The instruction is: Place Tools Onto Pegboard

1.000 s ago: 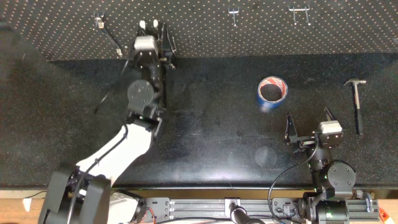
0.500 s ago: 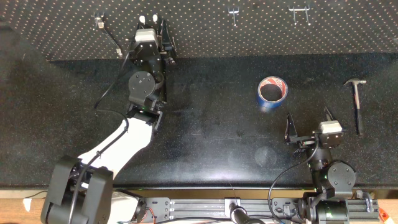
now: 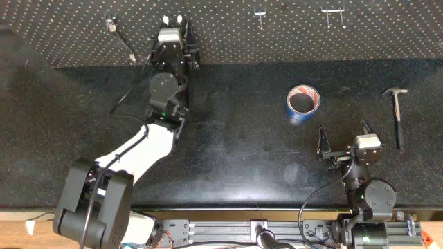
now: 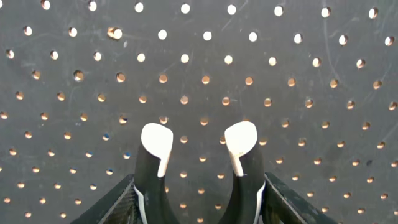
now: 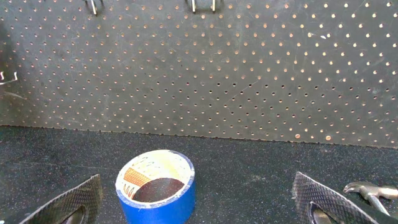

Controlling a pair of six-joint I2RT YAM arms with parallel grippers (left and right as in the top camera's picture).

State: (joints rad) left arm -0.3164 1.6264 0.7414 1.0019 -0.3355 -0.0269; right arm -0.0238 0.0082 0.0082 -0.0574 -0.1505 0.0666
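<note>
Left arm (image 3: 163, 86) advanced to pegboard (image 3: 277, 34), jaws parted

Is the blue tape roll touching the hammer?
Apart. The top view shows a wide gap between the tape roll and the hammer.

hammer (image 5: 368, 190): handle is cut off by the edge
tape (image 5: 155, 186): bottom is cut off
hooks (image 5: 200, 6): tops are cut off
</note>
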